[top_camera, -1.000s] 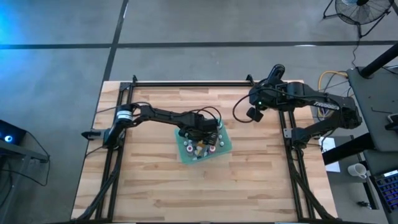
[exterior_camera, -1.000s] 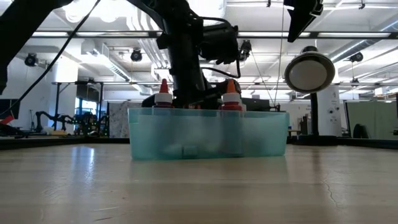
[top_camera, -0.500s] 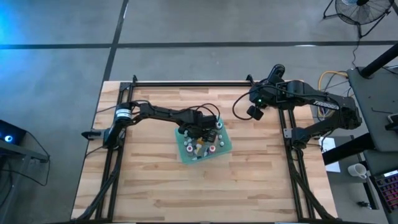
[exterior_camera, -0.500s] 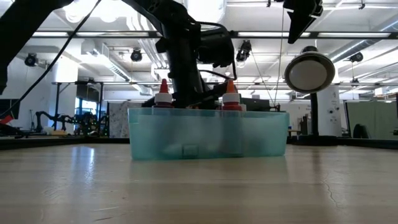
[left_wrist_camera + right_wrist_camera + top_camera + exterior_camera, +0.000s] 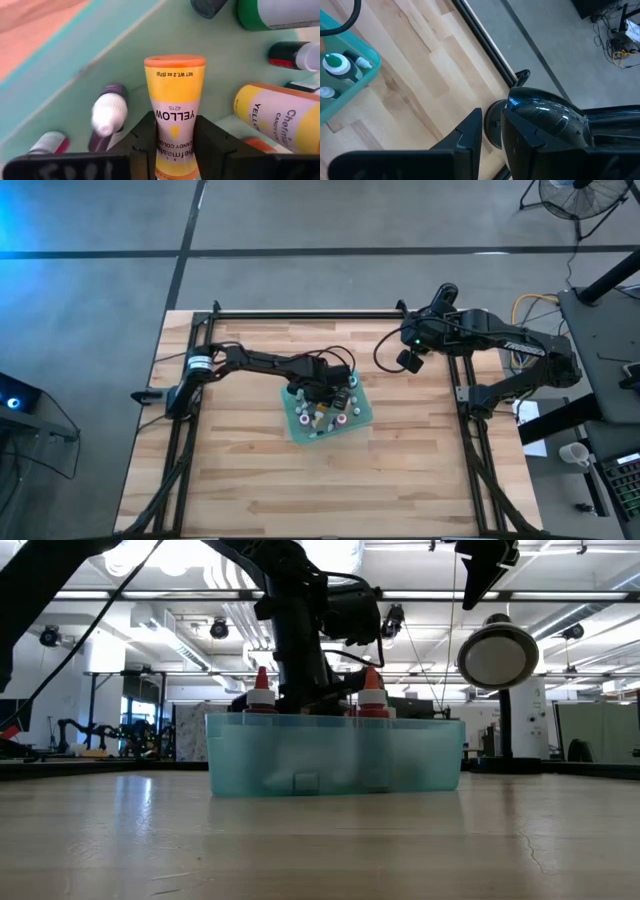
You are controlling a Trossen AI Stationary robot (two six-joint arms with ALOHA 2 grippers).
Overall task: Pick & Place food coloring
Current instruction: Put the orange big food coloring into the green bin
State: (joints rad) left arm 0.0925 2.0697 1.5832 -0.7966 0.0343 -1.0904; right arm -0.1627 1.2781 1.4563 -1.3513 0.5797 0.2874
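A translucent teal tray in the middle of the table holds several small food coloring bottles, some upright, some lying. Two upright ones stick up above the tray wall. My left gripper reaches down into the tray and is shut on a yellow bottle. My right gripper hangs high over the table's far right part, next to a black round lamp-like device. Its fingers stand a narrow gap apart and hold nothing. My left gripper pinches the yellow bottle between its two fingers, on the label's two sides, toward the cap end. The fingers come from above and lie along the bottle. Its orange base points down at the tray floor. I cannot tell whether the base touches it.
Other bottles crowd the held one: a second yellow one, a green one, a dark white-capped one. The black device's glossy head sits close by my right gripper. Black rails frame the table.
My left gripper has shifted slightly inside the tray. Nothing else has moved.
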